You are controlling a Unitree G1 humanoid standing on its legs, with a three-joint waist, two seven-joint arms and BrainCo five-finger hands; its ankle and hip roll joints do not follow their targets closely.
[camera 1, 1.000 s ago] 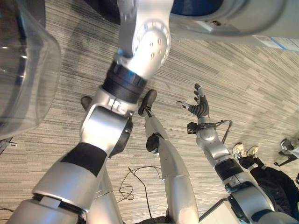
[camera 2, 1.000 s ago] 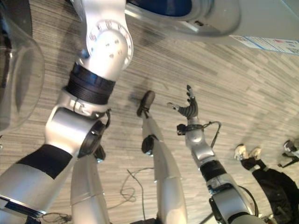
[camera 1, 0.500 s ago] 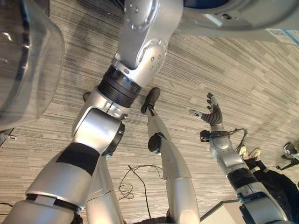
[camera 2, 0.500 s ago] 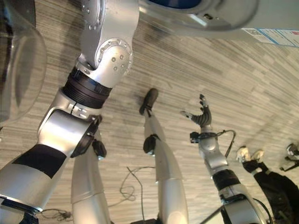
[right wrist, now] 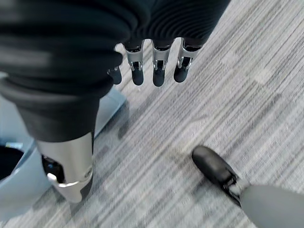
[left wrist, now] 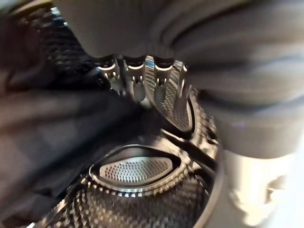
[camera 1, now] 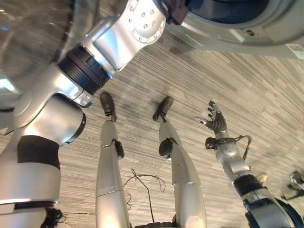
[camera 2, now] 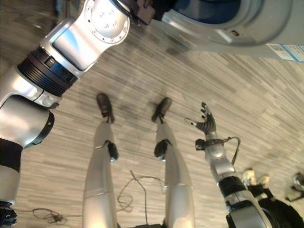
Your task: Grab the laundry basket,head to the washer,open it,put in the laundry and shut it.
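Two arms show from the head camera, and they are well apart. The left arm reaches up into the round opening of the washer (camera 1: 247,23) at the top of the view, so its hand is inside. From that wrist, the left hand (left wrist: 142,83) has its fingers pointing into the perforated metal drum (left wrist: 137,172), with dark laundry (left wrist: 52,137) lying beside them; I cannot tell whether the fingers hold the cloth or are apart from it. The right hand (camera 1: 216,121) hangs low over the striped grey carpet (camera 1: 266,95), away from the washer, its fingers straight and spread, holding nothing. At the upper left the washer's clear door (camera 1: 28,47) stands swung open, beside the left arm.
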